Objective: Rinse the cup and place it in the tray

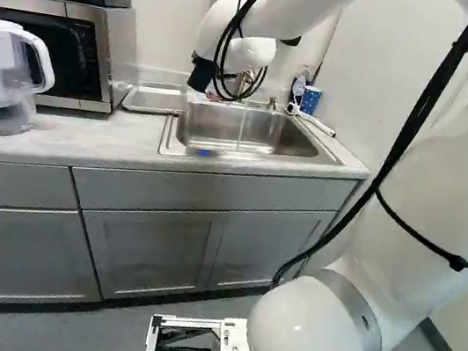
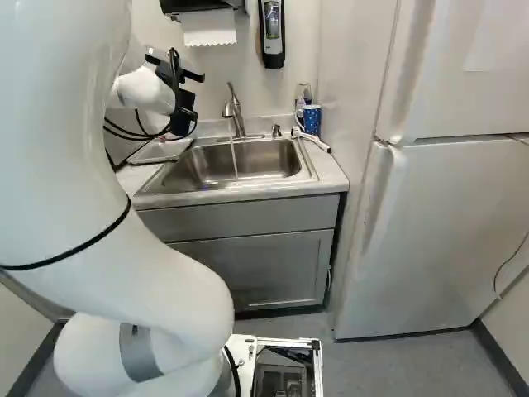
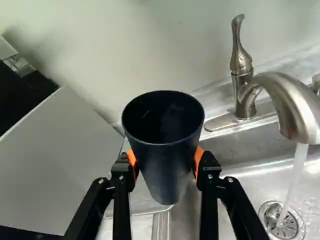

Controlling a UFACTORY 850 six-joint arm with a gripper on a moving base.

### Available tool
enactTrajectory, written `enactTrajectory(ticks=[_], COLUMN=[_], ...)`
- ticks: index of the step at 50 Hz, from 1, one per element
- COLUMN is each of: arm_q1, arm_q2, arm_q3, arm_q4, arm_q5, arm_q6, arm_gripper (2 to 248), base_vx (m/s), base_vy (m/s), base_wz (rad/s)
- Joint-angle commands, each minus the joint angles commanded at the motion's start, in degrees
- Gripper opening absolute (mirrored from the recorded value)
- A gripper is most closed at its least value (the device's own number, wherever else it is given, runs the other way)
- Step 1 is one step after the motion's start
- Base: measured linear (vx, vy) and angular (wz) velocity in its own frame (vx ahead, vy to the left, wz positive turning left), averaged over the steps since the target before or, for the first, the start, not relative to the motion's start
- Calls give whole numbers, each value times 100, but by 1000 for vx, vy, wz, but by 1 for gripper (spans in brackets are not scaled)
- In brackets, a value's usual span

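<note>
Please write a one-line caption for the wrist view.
Gripper holding a dark cup to one side of a running faucet, its stream falling toward the drain.

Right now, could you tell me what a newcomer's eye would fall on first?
Probably the big white arm, looming at the right of the left base view. Next, in the wrist view, the dark cup held in the gripper, and water running from the faucet over the sink drain.

White arm [image 1: 463,194], black cables [image 1: 432,91], grey bands [image 2: 137,354]
</note>
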Motion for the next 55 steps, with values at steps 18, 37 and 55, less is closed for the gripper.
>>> enactTrajectory(ticks=[18, 37, 55], arm_q1=[0, 0, 0], arm_q2=[0, 0, 0], arm_q3=[0, 0, 0], arm_q4=[0, 0, 0], arm_q5=[0, 0, 0], arm_q6=[1084, 2232, 3320], arm_gripper=[123, 123, 123], base_vx=[0, 0, 0], base_vy=[0, 0, 0], base_wz=[0, 0, 0])
